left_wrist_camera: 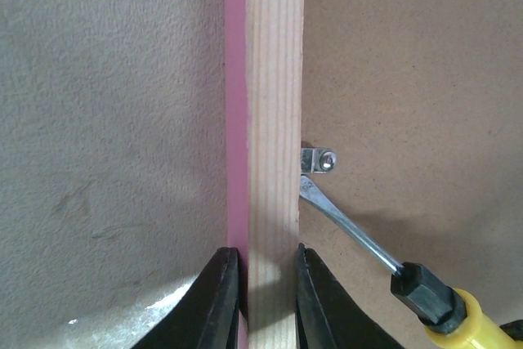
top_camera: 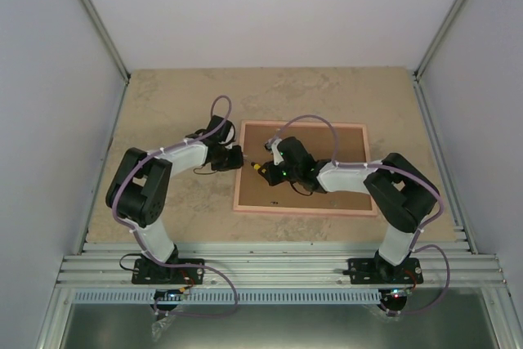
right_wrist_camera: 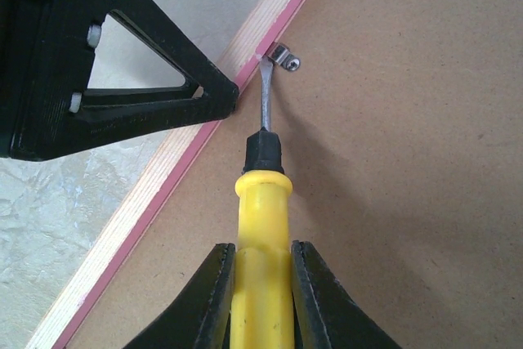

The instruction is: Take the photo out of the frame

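The frame (top_camera: 242,171) lies face down on the table, tan wood rails with pink edge around brown backing board (top_camera: 343,149). My left gripper (left_wrist_camera: 265,300) is shut on the frame's left rail (left_wrist_camera: 274,120), one finger on each side. My right gripper (right_wrist_camera: 261,296) is shut on a yellow-handled screwdriver (right_wrist_camera: 261,226). The screwdriver's blade tip sits beside a small metal retaining clip (right_wrist_camera: 284,58) at the rail's inner edge; the clip also shows in the left wrist view (left_wrist_camera: 317,160). The photo is hidden under the backing board.
The beige stone-patterned tabletop (top_camera: 163,104) surrounds the frame. White walls enclose the table on three sides. The left gripper's black finger (right_wrist_camera: 122,96) lies close beside the screwdriver blade in the right wrist view. An aluminium rail (top_camera: 278,271) runs along the near edge.
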Available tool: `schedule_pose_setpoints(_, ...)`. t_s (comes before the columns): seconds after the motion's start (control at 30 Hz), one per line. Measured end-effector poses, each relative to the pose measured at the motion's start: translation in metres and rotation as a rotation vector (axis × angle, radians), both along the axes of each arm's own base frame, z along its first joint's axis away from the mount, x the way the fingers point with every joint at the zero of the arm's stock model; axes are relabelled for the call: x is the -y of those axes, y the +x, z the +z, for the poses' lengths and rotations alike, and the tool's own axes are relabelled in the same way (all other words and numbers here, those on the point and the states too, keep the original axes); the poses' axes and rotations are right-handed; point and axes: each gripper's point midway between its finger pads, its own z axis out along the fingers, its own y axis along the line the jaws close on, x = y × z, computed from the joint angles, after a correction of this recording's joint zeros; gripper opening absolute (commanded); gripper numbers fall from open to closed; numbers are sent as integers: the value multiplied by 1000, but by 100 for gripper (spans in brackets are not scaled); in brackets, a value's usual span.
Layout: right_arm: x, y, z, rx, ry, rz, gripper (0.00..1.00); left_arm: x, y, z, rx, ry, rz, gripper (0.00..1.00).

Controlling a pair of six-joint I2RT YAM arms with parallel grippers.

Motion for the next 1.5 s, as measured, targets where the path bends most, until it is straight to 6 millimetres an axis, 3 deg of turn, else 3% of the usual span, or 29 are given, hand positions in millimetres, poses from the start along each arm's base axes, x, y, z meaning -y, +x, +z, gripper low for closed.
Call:
schedule_pose_setpoints(0.07, 0, 0, 0, 3, 10, -4, 0, 0, 0, 0, 4, -5, 4, 1)
schedule_pose_setpoints(0.2, 0, -1, -1, 4, 21, -8, 0, 0, -1, 0, 4, -8, 10, 14)
schedule_pose_setpoints(0.37, -1, -3, 0, -2, 26, 3, 0, -3, -3, 1, 1, 8, 17, 20)
schedule_pose_setpoints(0.7, 4, -12, 1, -9, 37, 23, 0, -5, -26, -3, -82, 20, 11, 37)
schedule_pose_setpoints(0.8, 5, -12, 2, -7, 39, 22, 0, -9, -36, -3, -106, 30, 11, 38)
schedule_pose_setpoints(0.93, 5, -12, 1, -9, 38, 22, 1, -9, -39, -4, -117, 34, 8, 36)
schedule_pose_setpoints(1.2, 6, -12, 1, -14, 40, 16, 0, -3, -43, -4, -119, 35, -12, 14)
schedule_pose_setpoints(1.5, 4, -11, 2, -12, 47, -1, 0, -2, -43, -3, -115, 39, -14, 7)
